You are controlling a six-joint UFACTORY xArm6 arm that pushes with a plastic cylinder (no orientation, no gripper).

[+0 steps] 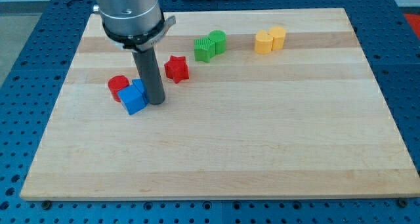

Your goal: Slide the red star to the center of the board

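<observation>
The red star lies on the wooden board in the upper left part, left of the board's middle. My tip rests on the board below and to the left of the star, a short gap apart from it. The tip sits right beside the blue block, at its right edge. A red round block touches the blue block's upper left.
Two green blocks sit together right of and above the star. Two yellow blocks sit near the view's top, right of centre. The arm's grey housing hangs over the board's upper left.
</observation>
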